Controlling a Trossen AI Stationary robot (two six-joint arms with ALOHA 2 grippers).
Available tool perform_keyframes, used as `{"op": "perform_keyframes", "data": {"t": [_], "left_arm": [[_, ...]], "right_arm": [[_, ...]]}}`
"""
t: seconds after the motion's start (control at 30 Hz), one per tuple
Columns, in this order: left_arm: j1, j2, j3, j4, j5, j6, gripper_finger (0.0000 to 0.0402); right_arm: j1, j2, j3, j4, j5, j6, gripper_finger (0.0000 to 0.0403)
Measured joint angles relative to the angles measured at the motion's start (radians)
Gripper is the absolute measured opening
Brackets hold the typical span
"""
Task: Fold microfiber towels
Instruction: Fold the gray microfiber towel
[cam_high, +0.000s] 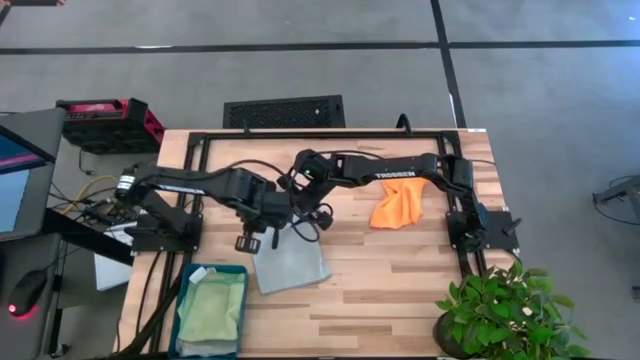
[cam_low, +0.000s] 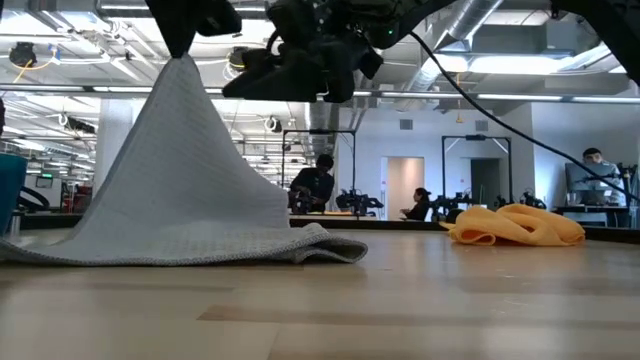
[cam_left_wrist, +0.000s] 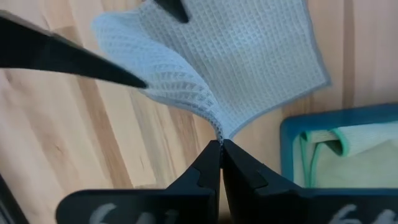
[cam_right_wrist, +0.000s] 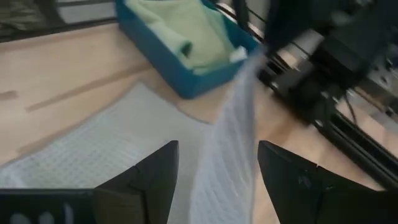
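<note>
Jaws of my left gripper (cam_left_wrist: 220, 144) pinch one corner of the grey-blue towel (cam_high: 291, 264), lifting it into a tent above the table (cam_high: 400, 290); my right gripper (cam_right_wrist: 217, 165) hangs partly open just beside that raised fold. I count three towels: grey-blue, orange (cam_high: 396, 206), and green (cam_high: 212, 310) inside the teal bin (cam_high: 183, 305). "TROSSEN" marks one arm.

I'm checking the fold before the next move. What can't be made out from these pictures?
- Grey towel: in the high view the arms hide the corner lifted by the left gripper.
- Bin: in the left wrist view the frame edge cuts it off.
- Green towel: its fold is too small to judge.
- Orange towel: its far side is hidden in the low view.
</note>
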Motion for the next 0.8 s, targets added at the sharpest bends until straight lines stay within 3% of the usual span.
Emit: {"op": "perform_keyframes", "data": {"t": [0.37, 0.8], "left_arm": [[-0.004, 0.006, 0.017, 0.066, 0.008, 0.049, 0.0], [-0.011, 0.008, 0.019, 0.079, 0.016, 0.057, 0.0]], "right_arm": [[0.026, 0.0, 0.0, 0.134, 0.003, 0.007, 0.0244], [0.026, 0.002, 0.0, 0.119, -0.022, 0.006, 0.0244]]}}
